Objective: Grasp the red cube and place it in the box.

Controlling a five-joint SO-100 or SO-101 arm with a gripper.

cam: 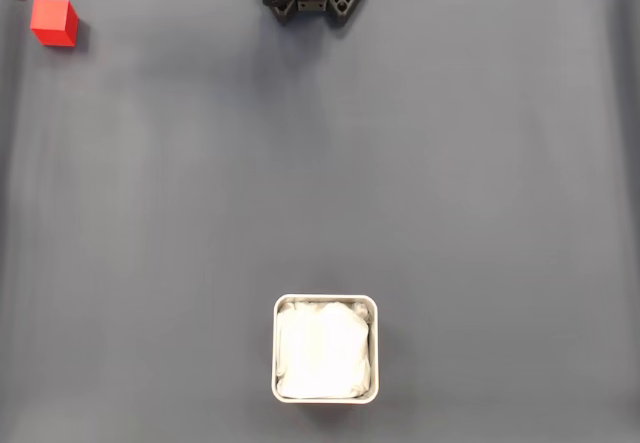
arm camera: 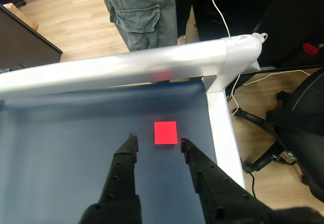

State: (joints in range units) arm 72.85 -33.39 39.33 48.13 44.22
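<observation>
Red cube in the mat's corner, gripper spread just short of it.

The red cube (arm camera: 165, 132) lies flat on the dark grey mat (arm camera: 66, 133), near the white table frame (arm camera: 152, 67). The gripper (arm camera: 157, 141) is wide and holds nothing, fingertips either side of the cube's near edge. In the fixed view the cube (cam: 54, 21) is well apart from the box (cam: 325, 349), diagonally across the mat.
</observation>
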